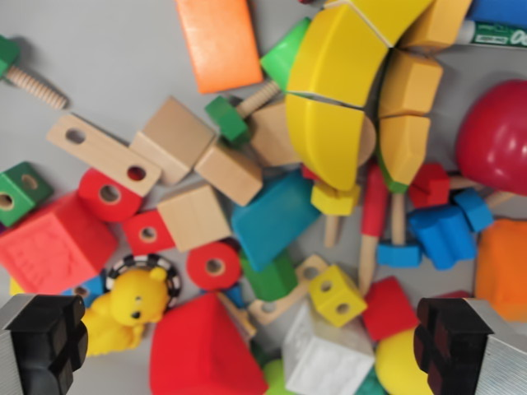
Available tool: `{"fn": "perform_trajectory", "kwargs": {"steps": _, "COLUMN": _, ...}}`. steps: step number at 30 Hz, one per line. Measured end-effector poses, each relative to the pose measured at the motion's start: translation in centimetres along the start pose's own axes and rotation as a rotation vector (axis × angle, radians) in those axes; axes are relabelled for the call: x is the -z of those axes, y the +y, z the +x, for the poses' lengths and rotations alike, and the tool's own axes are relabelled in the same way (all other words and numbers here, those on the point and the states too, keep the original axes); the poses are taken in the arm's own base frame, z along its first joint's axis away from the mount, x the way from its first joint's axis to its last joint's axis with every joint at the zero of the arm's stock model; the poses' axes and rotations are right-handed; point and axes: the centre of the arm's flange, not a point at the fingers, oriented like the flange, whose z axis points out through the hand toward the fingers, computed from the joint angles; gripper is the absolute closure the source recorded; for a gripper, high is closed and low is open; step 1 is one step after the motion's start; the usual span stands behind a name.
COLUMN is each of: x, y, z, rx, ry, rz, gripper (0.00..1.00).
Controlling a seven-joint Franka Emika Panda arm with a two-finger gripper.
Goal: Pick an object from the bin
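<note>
The wrist view looks straight down into a grey bin (123, 74) full of toy blocks. My gripper (247, 346) is open, its black fingertips (45, 341) at the bottom corners, far apart, holding nothing. Between them lie a red soft block (202, 350), a yellow bear (132, 309) and a white-grey block (325, 358). A teal block (276, 218) and plain wooden cubes (193, 216) sit in the middle. Large yellow curved pieces (333, 99) lie above.
An orange block (218, 41) lies at the top, a dark red ball (498, 136) at the right edge, blue pieces (445, 230) beside it. A red textured cube (53, 247) and green cube (20, 191) sit at the left. Bare bin floor shows at upper left.
</note>
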Motion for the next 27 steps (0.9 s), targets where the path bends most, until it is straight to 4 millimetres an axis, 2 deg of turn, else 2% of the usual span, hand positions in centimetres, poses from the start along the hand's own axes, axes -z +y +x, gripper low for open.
{"fn": "perform_trajectory", "kwargs": {"steps": 27, "x": -5.7, "y": -3.9, "z": -6.9, "rx": 0.28, "ry": 0.018, "rz": 0.017, "gripper": 0.0}}
